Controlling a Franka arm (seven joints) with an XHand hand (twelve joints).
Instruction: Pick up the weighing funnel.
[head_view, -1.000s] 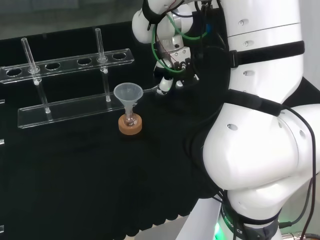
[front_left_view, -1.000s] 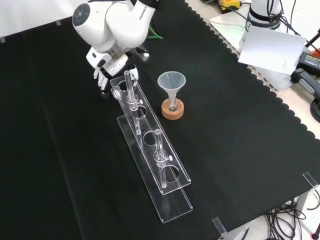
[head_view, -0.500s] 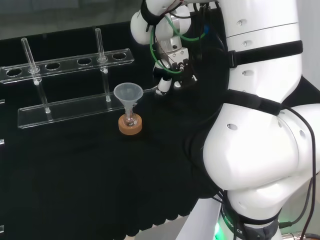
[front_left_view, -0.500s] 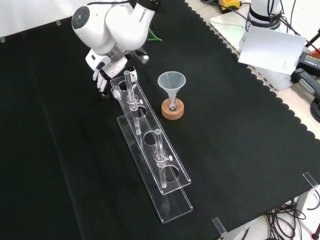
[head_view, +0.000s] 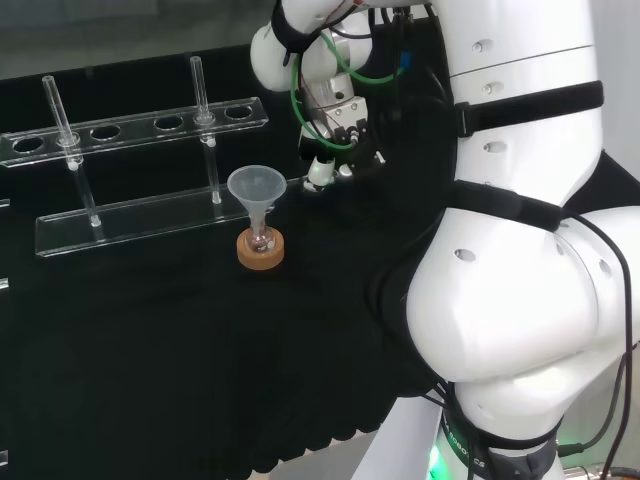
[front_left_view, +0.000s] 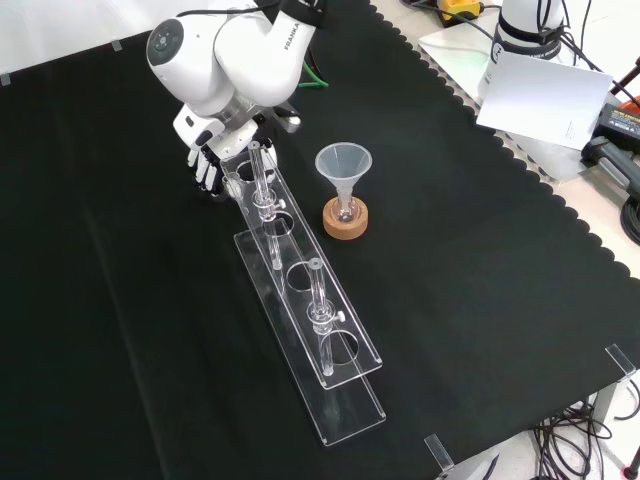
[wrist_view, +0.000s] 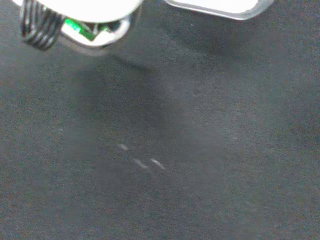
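Two tubes (front_left_view: 261, 183) stand in the rack (front_left_view: 350, 408); the funnel (front_left_view: 343, 163) sits in its flask (front_left_view: 345, 211) on a cork ring (front_left_view: 346, 224). The robot hand (front_left_view: 206, 163) is beside the rack's end, but I cannot tell its grip.

The table (front_left_view: 480, 330), under black cloth, carries a clear rack (front_left_view: 335, 355), apparently acrylic. In the front view, a cork ring (front_left_view: 346, 224) stands just right of it.

Looks like a lab, no question, robotics mixed with chemistry gear. Got a table (front_left_view: 480, 300) draped in black cloth, a clear rack (head_view: 135, 128) holding two glass tubes (front_left_view: 318, 295) upright, and a funnel (front_left_view: 343, 163) stuck stem-down in a small flask (front_left_view: 346, 212) on a cork ring (front_left_view: 346, 228). Add a white robot arm (head_view: 520, 300) at the table, plus cables (front_left_view: 565, 440) and loose paper (front_left_view: 545, 95) past the cloth's edge.
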